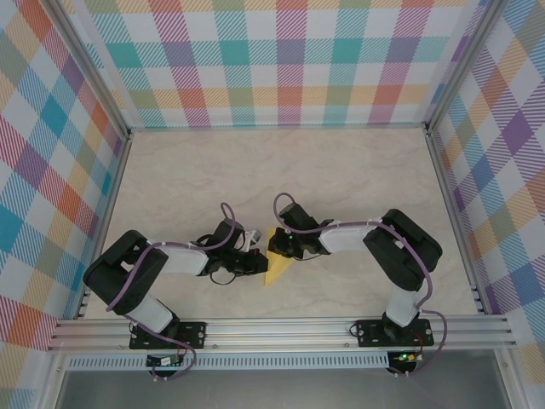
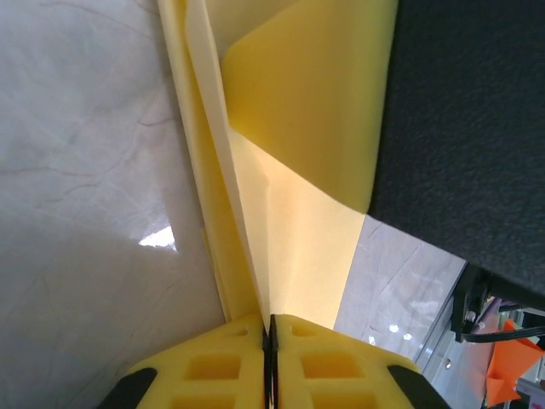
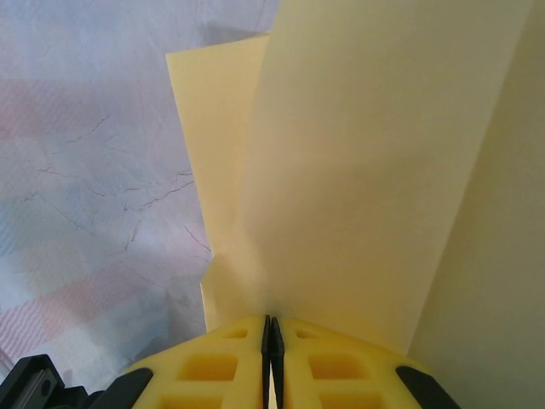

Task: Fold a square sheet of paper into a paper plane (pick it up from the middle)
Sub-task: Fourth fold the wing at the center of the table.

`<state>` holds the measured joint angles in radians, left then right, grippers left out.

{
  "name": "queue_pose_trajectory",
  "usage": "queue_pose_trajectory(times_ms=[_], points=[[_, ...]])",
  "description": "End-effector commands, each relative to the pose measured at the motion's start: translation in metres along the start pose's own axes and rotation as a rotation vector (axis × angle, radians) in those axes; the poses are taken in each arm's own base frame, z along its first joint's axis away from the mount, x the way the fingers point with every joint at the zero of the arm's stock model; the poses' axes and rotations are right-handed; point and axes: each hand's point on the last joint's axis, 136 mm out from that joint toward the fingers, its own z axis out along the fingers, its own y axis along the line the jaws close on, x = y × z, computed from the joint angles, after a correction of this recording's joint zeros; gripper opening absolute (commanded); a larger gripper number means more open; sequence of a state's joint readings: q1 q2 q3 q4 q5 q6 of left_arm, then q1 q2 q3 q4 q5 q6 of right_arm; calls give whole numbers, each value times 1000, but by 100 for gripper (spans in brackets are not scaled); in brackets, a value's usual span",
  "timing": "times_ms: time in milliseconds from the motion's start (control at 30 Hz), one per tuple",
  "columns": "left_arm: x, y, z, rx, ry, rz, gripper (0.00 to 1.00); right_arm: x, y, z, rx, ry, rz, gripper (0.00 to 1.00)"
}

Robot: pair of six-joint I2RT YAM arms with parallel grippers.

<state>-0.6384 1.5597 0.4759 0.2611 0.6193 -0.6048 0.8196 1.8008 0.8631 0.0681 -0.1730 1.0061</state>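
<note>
Folded yellow paper [image 1: 277, 271] clamped by left pincer [image 2: 269, 322] and right pincer [image 3: 270, 322], both closed tight on it, mid-bench [image 1: 255, 170].

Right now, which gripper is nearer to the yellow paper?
Neither is nearer, as both touch it. The left gripper is shut on the yellow paper from the paper's left side. The right gripper is shut on its far edge, seen from above.

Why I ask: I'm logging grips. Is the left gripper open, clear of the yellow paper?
No, the left gripper is shut on the folded yellow paper, which runs up from between its pads.
</note>
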Motion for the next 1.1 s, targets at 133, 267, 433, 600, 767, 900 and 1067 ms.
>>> queue_pose_trajectory(times_ms=[133,267,433,600,767,900,1067], points=[[5,-25,-16,95,7,-7,17,20,-61,15,173,49,45,13],[6,-26,-17,98,10,-11,16,21,-65,14,185,48,42,13],[10,-22,-15,97,21,-14,8,22,-68,14,192,48,43,13],[19,-15,-9,98,68,-19,3,24,-70,14,194,53,46,13],[35,-11,-5,128,134,-22,3,24,-71,15,206,56,41,13],[41,-10,-4,136,167,-26,4,25,-73,16,212,59,41,13],[44,-8,-6,122,170,-52,8,24,-74,15,221,58,38,13]])
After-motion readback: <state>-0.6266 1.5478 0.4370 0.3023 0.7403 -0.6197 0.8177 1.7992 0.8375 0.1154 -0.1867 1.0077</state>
